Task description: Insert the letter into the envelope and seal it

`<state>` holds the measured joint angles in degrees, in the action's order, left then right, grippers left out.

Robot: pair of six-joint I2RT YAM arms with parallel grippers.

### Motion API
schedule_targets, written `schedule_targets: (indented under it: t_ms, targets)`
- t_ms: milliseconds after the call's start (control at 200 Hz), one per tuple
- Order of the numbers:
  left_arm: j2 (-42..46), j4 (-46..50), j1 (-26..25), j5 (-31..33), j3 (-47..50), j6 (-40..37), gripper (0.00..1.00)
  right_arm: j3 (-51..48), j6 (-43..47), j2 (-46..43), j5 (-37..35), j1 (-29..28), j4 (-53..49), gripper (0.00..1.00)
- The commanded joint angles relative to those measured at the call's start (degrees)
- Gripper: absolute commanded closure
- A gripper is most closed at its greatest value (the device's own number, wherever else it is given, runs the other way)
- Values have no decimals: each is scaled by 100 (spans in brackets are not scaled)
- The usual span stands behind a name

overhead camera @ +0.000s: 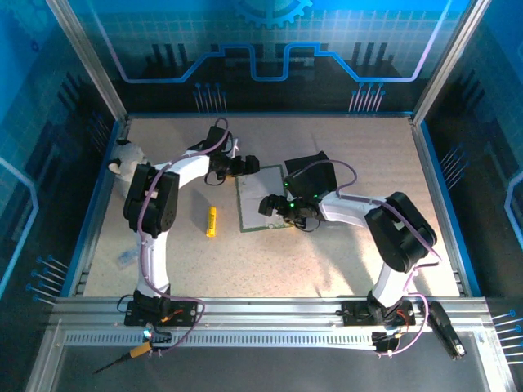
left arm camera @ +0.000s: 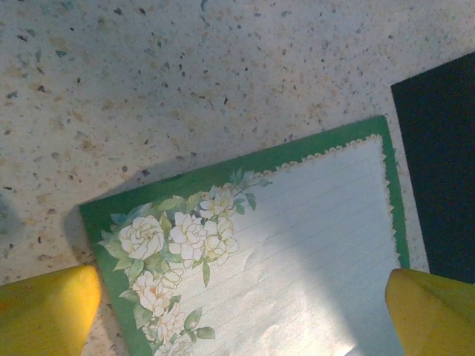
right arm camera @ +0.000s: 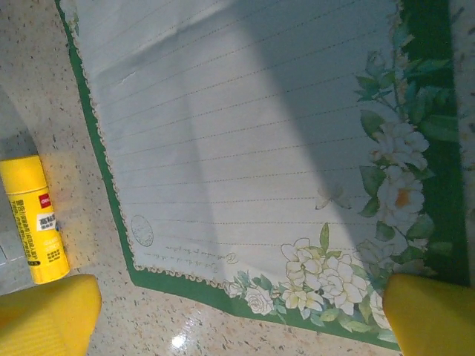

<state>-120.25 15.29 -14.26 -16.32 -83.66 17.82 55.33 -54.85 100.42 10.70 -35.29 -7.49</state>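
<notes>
Hardly begun, judging by the letter (overhead camera: 260, 200) lying flat and unfolded on the tabletop (overhead camera: 343, 261), with the envelope (overhead camera: 315, 173) just beside its far right corner; folding, inserting and sealing all left to do. Left tool (left arm camera: 241, 311) spread wide over the letter's far left corner, right tool (right arm camera: 241, 311) spread wide over its near edge, both holding nothing. Left of the letter, a yellow stick (overhead camera: 211, 221), apart from it and unlikely to obstruct.
</notes>
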Motion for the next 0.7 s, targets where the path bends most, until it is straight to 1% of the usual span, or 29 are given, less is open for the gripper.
schedule_targets:
  t_ms: [0, 300, 460, 575, 695]
  targets:
    - [-134, 222, -41, 197, -190, -165, 0, 118, 101, 192, -24, 75, -122, 0]
    - [-88, 352, -73, 795, -98, -306, 1, 74, 178, 231, -28, 154, -128, 0]
    - [-172, 400, -68, 879, -143, -310, 1, 26, 201, 231, -20, 171, -87, 0]
    - [-163, 518, -68, 1142, -189, -359, 1, -32, 187, 191, -48, 174, -78, 0]
    - [-195, 492, -68, 1100, -211, -303, 1, -83, 197, 145, -35, 179, -34, 0]
